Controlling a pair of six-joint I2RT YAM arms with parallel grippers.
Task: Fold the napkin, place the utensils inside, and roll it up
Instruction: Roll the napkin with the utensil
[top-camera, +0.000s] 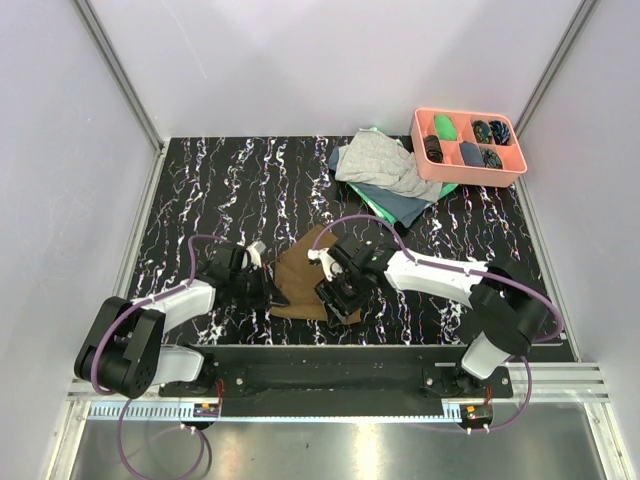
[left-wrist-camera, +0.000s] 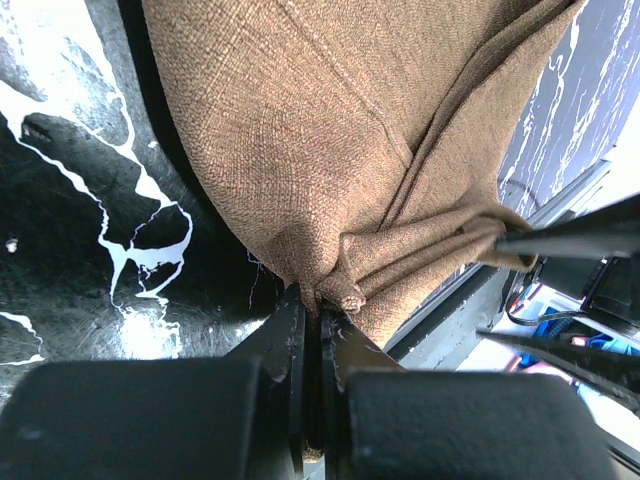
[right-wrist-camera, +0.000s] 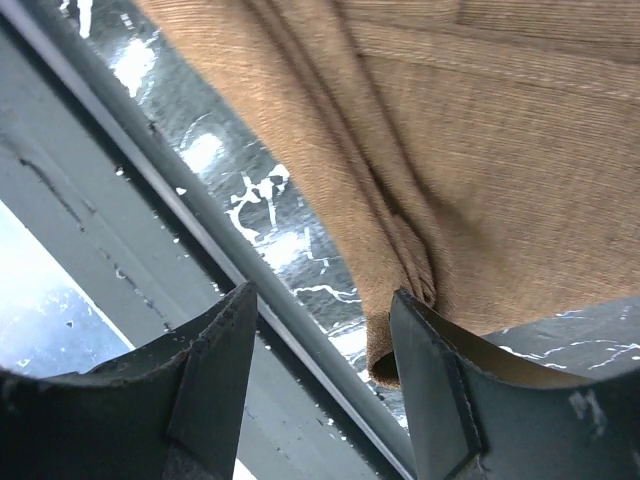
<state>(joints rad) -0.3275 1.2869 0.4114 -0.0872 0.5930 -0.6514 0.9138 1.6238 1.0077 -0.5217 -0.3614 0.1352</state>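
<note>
The brown napkin (top-camera: 300, 275) lies crumpled on the black marbled table between my two arms, near the front edge. My left gripper (top-camera: 268, 285) is shut on a bunched left corner of the napkin (left-wrist-camera: 330, 200); cloth is pinched between the jaws. My right gripper (top-camera: 338, 297) is open over the napkin's near right end; a rolled fold of the napkin (right-wrist-camera: 420, 220) hangs by its right finger (right-wrist-camera: 435, 370), not gripped. The utensils are out of view.
A pile of grey and green cloths (top-camera: 385, 175) lies at the back right. A pink compartment tray (top-camera: 467, 146) with small dark items stands to the right of it. The metal front rail (right-wrist-camera: 130, 230) runs just beside the right gripper.
</note>
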